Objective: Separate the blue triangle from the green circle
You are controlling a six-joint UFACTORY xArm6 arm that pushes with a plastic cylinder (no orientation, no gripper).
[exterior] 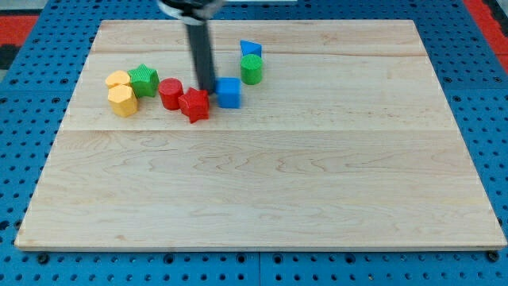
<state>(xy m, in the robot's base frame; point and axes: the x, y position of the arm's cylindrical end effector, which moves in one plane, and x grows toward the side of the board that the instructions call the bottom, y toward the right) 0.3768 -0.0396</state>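
Observation:
The blue triangle (251,48) lies near the view's top, touching the green circle (252,69) just below it. My tip (209,89) comes down from the view's top and ends between the red star (194,104) and the blue cube (228,92). It is to the lower left of the green circle, about a block's width away from it.
A red cylinder (171,94) sits left of the red star. Further left are a green star (144,80) and two yellow blocks (121,94) bunched together. The wooden board (262,175) rests on a blue pegboard table.

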